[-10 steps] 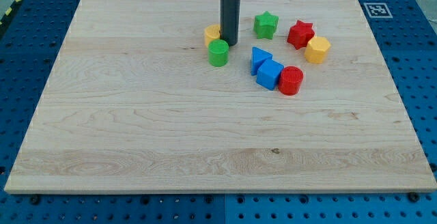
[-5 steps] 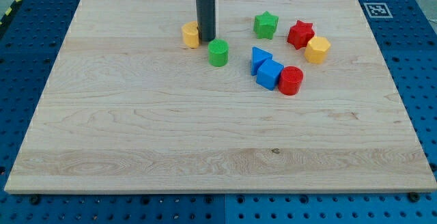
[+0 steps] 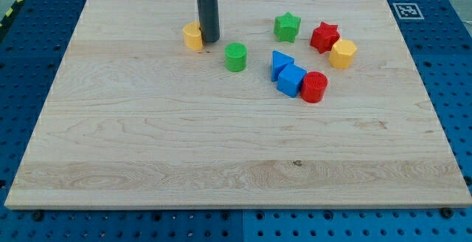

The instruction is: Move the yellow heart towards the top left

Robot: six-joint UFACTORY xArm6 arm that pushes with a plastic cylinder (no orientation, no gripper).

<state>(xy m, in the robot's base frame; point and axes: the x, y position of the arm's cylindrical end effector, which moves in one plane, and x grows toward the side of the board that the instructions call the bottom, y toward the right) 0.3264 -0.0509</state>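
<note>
Partway there: we had my tip point(image 3: 209, 40) touching the yellow heart point(image 3: 192, 35) on its right, no fingers on this rod, top-left tabletop point(image 3: 110, 21) corner not yet reached.

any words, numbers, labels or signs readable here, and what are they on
No readable words or numbers anywhere.
Square black-and-white marker, on the board's top right corner in the view: a coded pattern, not text.
Blocks, including the yellow heart beside my tip: no lettering.
</note>
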